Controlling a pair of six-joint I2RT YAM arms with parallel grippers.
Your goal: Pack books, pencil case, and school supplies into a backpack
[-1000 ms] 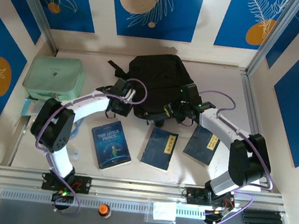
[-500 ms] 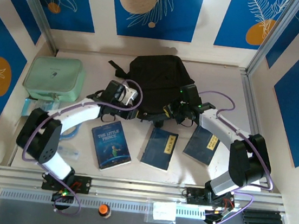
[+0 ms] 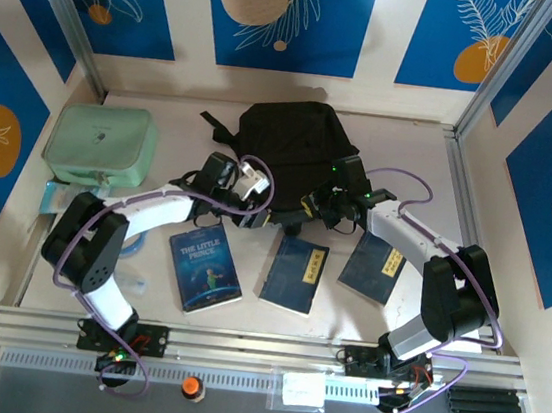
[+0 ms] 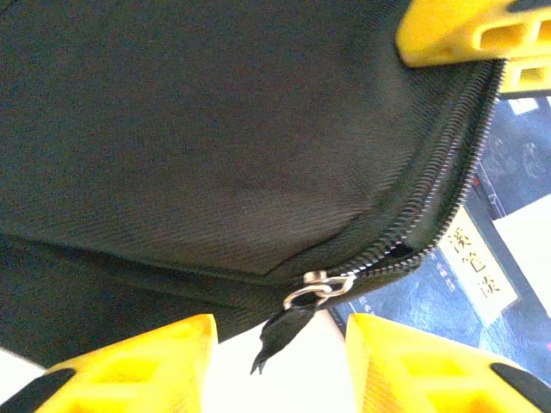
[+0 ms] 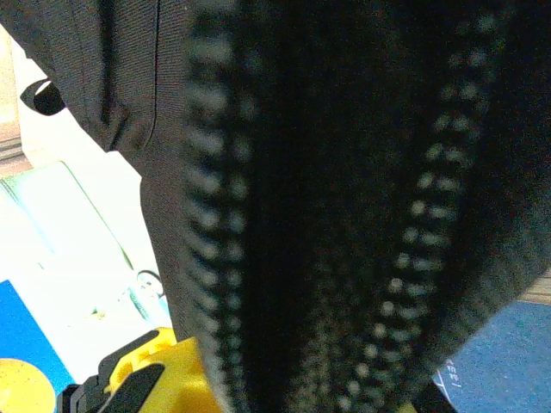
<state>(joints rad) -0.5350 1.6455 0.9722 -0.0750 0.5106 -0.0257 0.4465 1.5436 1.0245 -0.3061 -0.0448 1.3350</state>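
Soft black fabric backpack [image 3: 293, 148] lies flat on the bench [image 3: 433, 155], midway across and toward the far edge. Three thin dark blue paperback books sit in a row between it and the near edge: illustrated book [image 3: 205, 266] on the left, middle plain book [image 3: 294, 273], right-hand plain book [image 3: 373, 267]. None packed yet. Mint-green soft case [image 3: 100, 145] is near the far-left corner.

Left pincer [image 4: 280, 331]: jaws apart, straddling the small metal zipper pull [image 4: 317, 289] and its black tab, touching neither. Right pincer [image 3: 318, 206]: jaws together, apparently pinched on the backpack's edge beside the zipper teeth [image 4: 448, 163].

Step in hand, as judged: opening the main zipper. Only a short gap shows beyond the pull.

To do it well:
- The left pincer should close squarely on the tab or pull, not on loose fabric.
- It should then draw along the line of teeth, not across it.
- The right pincer should hold the fabric taut against that pull, or the soft bag will drag over the bench.
- The mouth must open wider than a book.
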